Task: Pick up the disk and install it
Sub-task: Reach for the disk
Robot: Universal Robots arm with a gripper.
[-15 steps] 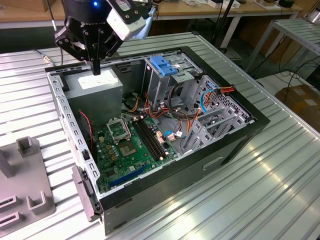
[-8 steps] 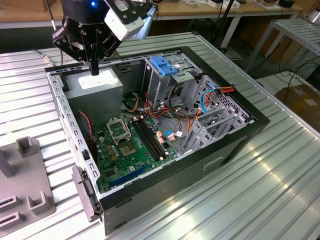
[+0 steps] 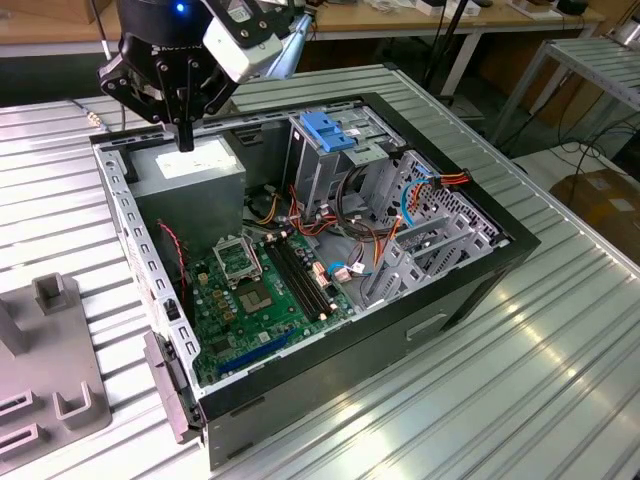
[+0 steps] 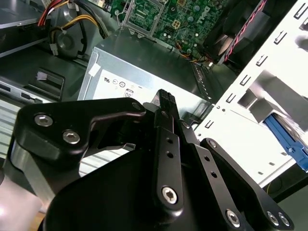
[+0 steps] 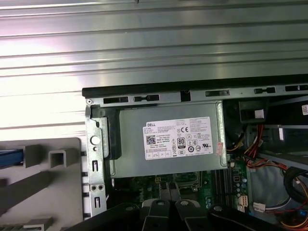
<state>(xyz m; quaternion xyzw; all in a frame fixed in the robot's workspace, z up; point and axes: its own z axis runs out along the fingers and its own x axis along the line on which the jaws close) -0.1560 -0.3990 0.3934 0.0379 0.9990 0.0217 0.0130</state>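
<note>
Hovering clenched and empty over the case's (image 3: 300, 380) corner power supply (image 3: 190, 172), the gripper (image 3: 186, 142) is facing a disk (image 5: 9, 158) probably stiff, weighty, shock-sensitive; its blue rails (image 5: 16, 155) are offering grip.

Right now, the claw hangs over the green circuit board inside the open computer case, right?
Not quite. The claw hangs over the grey power supply box inside the open computer case, not the green circuit board; the exterior view shows it.
</note>
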